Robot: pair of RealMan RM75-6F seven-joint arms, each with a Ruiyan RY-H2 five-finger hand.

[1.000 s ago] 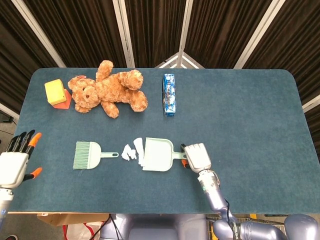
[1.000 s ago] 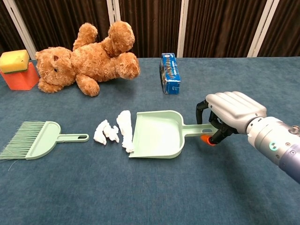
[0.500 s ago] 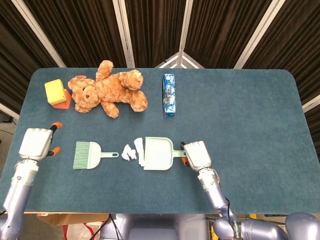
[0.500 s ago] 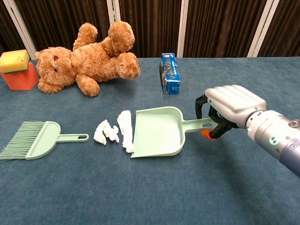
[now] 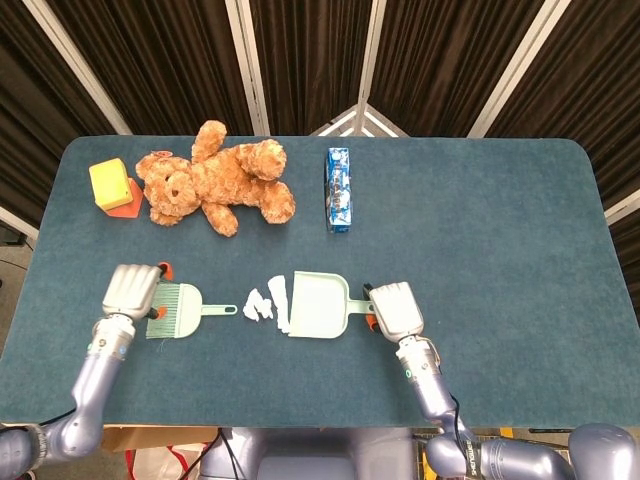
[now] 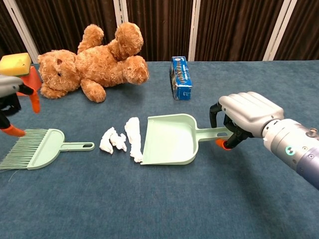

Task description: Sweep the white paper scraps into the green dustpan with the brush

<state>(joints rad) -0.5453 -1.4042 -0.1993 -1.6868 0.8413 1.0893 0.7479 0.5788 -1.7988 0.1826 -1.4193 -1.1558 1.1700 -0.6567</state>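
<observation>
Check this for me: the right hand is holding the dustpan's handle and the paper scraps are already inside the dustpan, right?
Not quite. The right hand does hold the green dustpan by its handle, but the chest view shows the white paper scraps lying on the table just outside its open mouth, not inside it.

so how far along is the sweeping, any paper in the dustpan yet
Early stage. Done: the right hand holds the green dustpan by its handle, mouth against the white paper scraps. In hand: the left hand is over the brush bristles, not visibly gripping it. Left: grasp the brush and sweep; no scraps lie inside the pan.
</observation>
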